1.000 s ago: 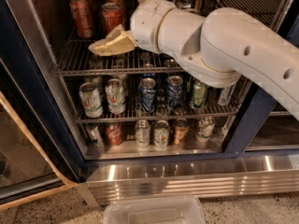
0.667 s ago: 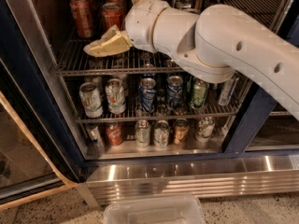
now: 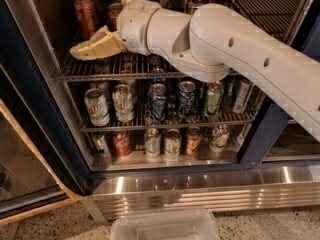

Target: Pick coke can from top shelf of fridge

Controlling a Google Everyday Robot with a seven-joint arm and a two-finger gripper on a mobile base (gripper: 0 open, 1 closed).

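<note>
Coke can (image 3: pixel 86 13) stands upright on the desk (image 3: pixel 100 73), the top wire shelf of the fridge (image 3: pixel 260 134), just behind the hand (image 3: pixel 97 20). The hand is released: fingers (image 3: pixel 95 45) are spread wide, one low over the rack's front edge and one raised. A second red can (image 3: pixel 114 15) sits between them. Recommended procedure: centre the jaws on one can body, keep the low finger clear of the bars, close at mid-height, lift before withdrawing. Below the hand are mixed cans (image 3: pixel 155 99), then a steel base panel (image 3: pixel 200 189), a speckled floor (image 3: pixel 280 224) and a clear plastic bin (image 3: pixel 165 226).
</note>
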